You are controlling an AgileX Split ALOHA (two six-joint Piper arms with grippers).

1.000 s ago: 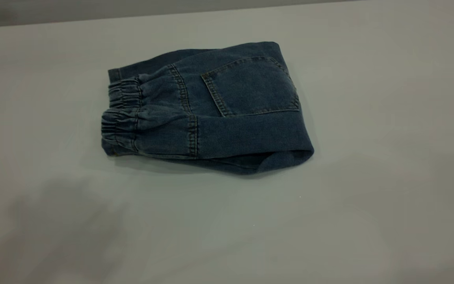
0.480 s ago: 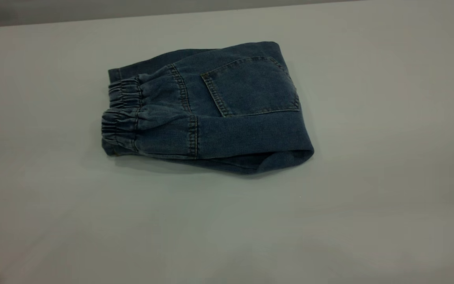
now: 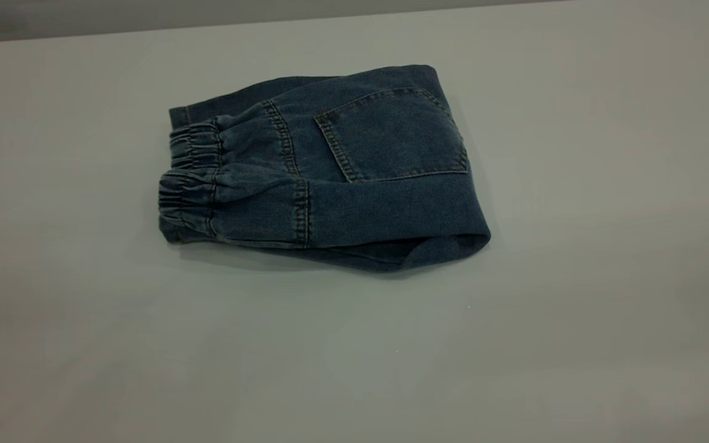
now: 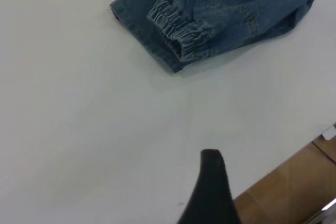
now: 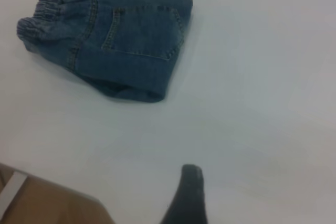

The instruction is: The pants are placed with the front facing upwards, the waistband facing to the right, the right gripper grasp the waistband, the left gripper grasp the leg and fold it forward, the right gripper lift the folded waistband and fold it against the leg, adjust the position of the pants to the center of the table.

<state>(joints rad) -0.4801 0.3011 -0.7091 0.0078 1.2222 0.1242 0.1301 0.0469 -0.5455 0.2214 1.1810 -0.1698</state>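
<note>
One pair of folded denim pants lay on the table, both grippers well clear of it.

The pants (image 3: 330,172) sat as a single compact bundle a little toward 11 o'clock of the table's (image 3: 576,307) middle, one back patch pocket (image 3: 391,135) facing up. The waistband (image 3: 185,184) lay at the bundle's 9 o'clock end, showing as two gathered stacks, and the rounded fold closed the 3 o'clock end. From the left gripper (image 4: 210,192), only one dark finger showed in its wrist view, above bare table near the table's edge; whether it was spread or pressed together could not be told. The right gripper (image 5: 186,195) likewise showed one dark finger, apart from the pants, its opening impossible to judge.
</note>
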